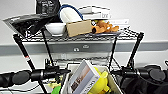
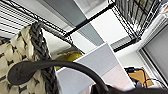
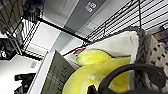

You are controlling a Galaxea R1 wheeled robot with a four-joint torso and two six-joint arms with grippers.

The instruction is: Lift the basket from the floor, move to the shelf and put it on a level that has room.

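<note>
The shelf (image 1: 82, 37) fills the upper frame, and the basket (image 1: 113, 81) with its yellow toy (image 1: 100, 83) is lifted at bottom centre before the middle level (image 1: 95, 60), gripper fingers unclear, so placing seems next.

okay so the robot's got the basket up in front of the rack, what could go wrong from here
The tall white-grey book leans well above the basket rim, so it might catch the wire tier overhead as the basket goes in. The yellow toy sits high and loose and could tip out if the basket tilts. The black poles flank the gap closely, so a corner may snag.
</note>
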